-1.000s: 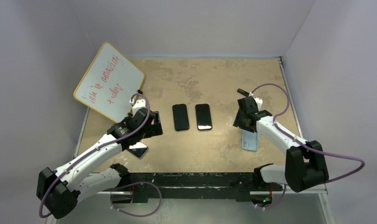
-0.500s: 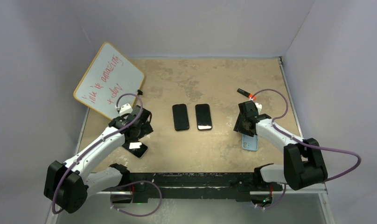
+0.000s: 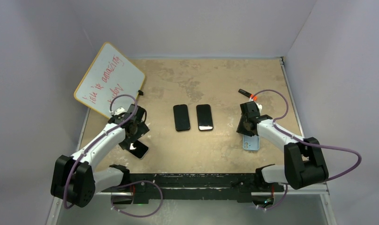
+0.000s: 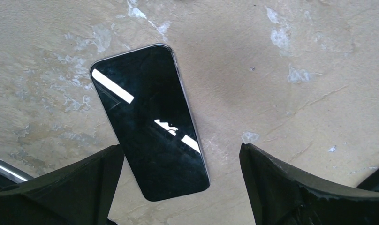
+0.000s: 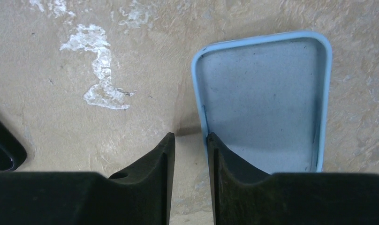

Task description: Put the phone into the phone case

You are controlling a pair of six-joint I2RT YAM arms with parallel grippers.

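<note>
A black phone [image 3: 140, 150] [image 4: 150, 122] lies screen up, slanted, near the table's front left. My left gripper [image 3: 132, 136] [image 4: 180, 147] hovers over its near end, open wide, one finger to each side, touching nothing. The light blue phone case [image 3: 252, 142] [image 5: 262, 93] lies hollow side up at the front right. My right gripper [image 3: 246, 128] [image 5: 191, 136] is down at the case's left wall. One finger is inside the case, the other outside on the table. A narrow gap with bare table still shows between them.
Two more black phones [image 3: 181, 117] [image 3: 204, 117] lie side by side mid-table. A whiteboard [image 3: 110, 79] with red writing leans at the back left. A marker [image 3: 246, 93] lies behind the right arm. A black rounded corner [image 5: 2, 150] shows at the right wrist view's left edge.
The left arm has swung leftwards and its gripper now sits over the near-left phone, still wide open. The right gripper's jaws have narrowed at the case's left wall.
</note>
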